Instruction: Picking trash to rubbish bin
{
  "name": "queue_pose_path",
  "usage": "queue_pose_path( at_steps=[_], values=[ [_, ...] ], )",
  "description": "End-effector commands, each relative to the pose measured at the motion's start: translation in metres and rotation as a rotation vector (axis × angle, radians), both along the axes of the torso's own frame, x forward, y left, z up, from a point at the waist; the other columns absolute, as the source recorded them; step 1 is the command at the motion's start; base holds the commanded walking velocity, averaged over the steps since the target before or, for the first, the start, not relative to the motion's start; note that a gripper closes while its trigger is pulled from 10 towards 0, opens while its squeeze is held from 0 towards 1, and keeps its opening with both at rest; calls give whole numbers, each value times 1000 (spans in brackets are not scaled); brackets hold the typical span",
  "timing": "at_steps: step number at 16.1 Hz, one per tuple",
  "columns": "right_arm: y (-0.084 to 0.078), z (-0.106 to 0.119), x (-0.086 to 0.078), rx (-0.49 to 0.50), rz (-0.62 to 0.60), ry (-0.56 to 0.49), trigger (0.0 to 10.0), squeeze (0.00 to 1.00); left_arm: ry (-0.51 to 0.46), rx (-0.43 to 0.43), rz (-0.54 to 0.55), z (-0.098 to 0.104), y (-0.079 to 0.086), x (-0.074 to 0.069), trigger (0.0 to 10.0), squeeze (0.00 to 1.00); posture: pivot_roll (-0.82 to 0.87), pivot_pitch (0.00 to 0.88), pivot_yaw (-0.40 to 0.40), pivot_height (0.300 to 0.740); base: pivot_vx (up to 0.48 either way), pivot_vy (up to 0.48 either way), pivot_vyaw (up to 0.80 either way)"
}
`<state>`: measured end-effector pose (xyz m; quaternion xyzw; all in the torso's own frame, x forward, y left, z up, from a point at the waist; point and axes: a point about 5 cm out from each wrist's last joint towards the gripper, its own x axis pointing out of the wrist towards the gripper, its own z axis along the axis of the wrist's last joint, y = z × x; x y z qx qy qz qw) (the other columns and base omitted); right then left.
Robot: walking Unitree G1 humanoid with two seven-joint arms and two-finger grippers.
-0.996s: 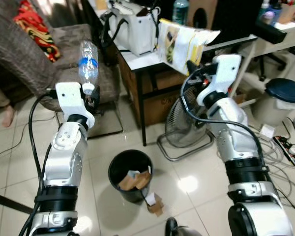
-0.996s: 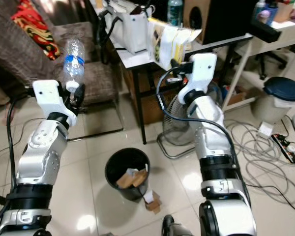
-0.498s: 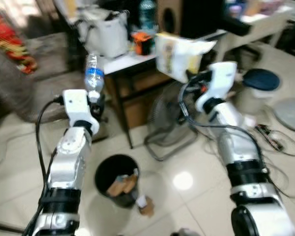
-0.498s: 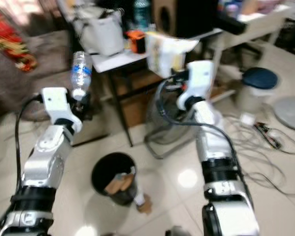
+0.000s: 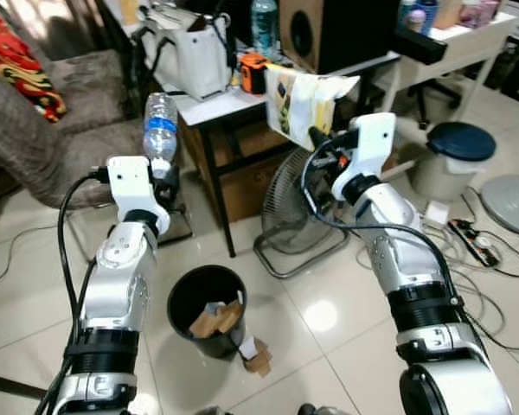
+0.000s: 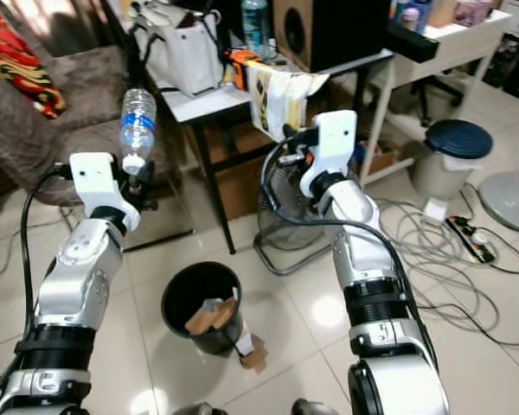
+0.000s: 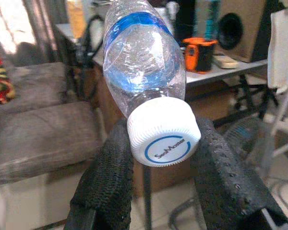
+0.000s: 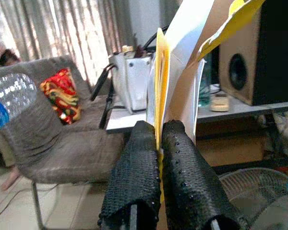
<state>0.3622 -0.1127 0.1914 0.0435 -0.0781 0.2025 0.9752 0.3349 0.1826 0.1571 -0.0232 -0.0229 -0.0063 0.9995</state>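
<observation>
Bin [image 5: 206, 294] on the floor is the landmark, sitting between both raised arms with cardboard scraps inside. Left end effector [image 7: 156, 158] is pinching a clear water bottle [image 5: 159, 125] by its capped neck, above and left of it. Right end effector [image 8: 159, 143] is clamping a yellow-white snack bag [image 5: 301, 102], up right, near the table [image 5: 225, 102].

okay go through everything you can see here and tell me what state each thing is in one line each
Plastic bottle: capped, upside down, held by its neck in the left pincer.
Yellow-and-white packet: pinched in the right pincer, held above the floor.
Black rubbish bin: open, upright, cardboard scraps inside.
Cardboard scrap: lying on the floor beside the bin.
Pedal bin: lid closed.
</observation>
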Motion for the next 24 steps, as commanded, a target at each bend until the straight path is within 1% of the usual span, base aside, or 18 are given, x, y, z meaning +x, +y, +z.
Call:
queue_pose_path(
  at_steps=[1,4,8,24],
  values=[
    [5,2,-2,-15,20,-21,10000,0,12,8,38,-3,9,-1,10000,0,-96,72,89,740,0,0,800],
    [4,3,-1,-12,13,-21,10000,0,16,8,32,-4,8,-1,10000,0,-96,72,89,740,0,0,800],
    [3,2,-1,-6,6,-14,10000,0,21,5,19,-6,8,0,10000,0,-99,65,93,740,0,0,0],
    [4,0,-4,0,31,-6,10000,0,38,17,31,-11,11,-2,10000,0,-102,74,95,740,402,0,0]
  ],
)
